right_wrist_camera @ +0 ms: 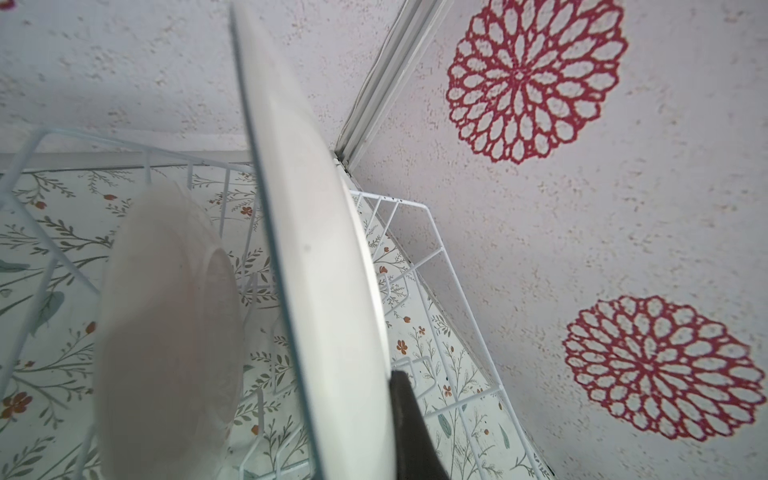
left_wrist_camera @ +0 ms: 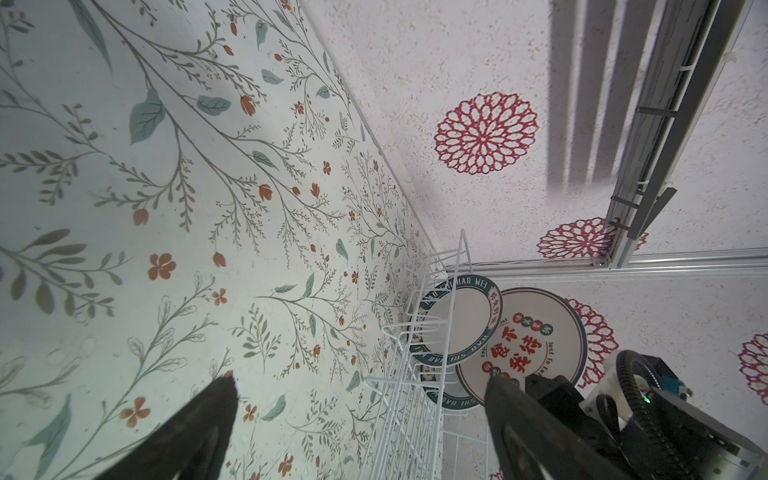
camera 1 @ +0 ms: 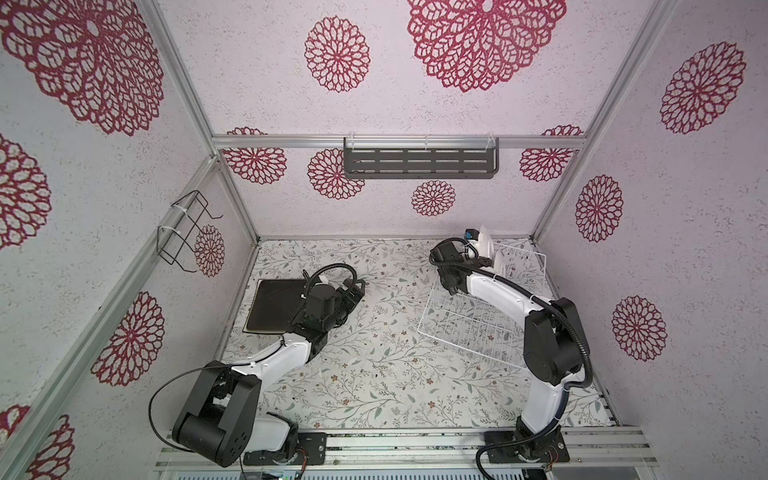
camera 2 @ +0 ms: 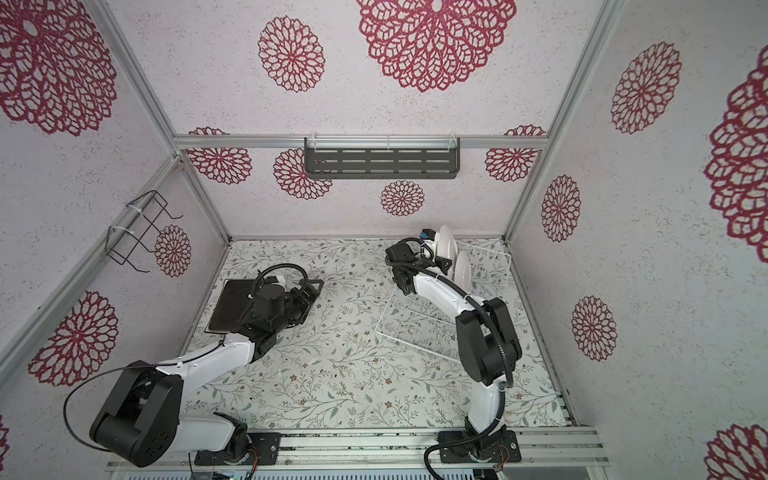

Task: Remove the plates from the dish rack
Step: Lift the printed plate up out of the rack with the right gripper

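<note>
Left tool spread wide, empty, low over floral tabletop, just beside square black plate lying flat by tabletop's left edge. Large white wire dish rack along right edge, reaching far right corner. Right tool clamped on rim of round white plate with red characters, held upright off rack's floor at its far end. Smaller round white plate with lettered dark-teal rim upright just beside it, inside rack.
</note>
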Robot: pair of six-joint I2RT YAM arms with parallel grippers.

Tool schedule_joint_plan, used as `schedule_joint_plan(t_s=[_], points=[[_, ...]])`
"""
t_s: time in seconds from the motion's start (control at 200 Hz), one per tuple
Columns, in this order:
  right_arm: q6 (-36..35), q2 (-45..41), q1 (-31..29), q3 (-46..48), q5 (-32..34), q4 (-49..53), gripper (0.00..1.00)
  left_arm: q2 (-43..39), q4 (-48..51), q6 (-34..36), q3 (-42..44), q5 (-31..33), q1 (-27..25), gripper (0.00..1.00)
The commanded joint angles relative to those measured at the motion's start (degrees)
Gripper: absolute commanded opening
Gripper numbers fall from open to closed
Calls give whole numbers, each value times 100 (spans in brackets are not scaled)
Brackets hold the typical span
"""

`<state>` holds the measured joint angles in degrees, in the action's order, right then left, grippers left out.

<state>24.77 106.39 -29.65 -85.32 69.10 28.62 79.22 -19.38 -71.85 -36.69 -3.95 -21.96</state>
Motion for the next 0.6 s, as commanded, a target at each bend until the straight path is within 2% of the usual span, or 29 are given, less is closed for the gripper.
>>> schedule_joint_plan(t_s=[0.0, 0.3, 0.595], points=[[-199, -470, -109, -5, 459, -295, 0, -73, -93, 8, -86, 30, -61, 97], [-517, -734, -360, 36, 832, -568, 0, -94, -75, 56, -76, 68, -67, 97], [-1555, -1364, -701, 464, 922, -1796, 0, -109, -101, 65, -79, 57, -76, 97]])
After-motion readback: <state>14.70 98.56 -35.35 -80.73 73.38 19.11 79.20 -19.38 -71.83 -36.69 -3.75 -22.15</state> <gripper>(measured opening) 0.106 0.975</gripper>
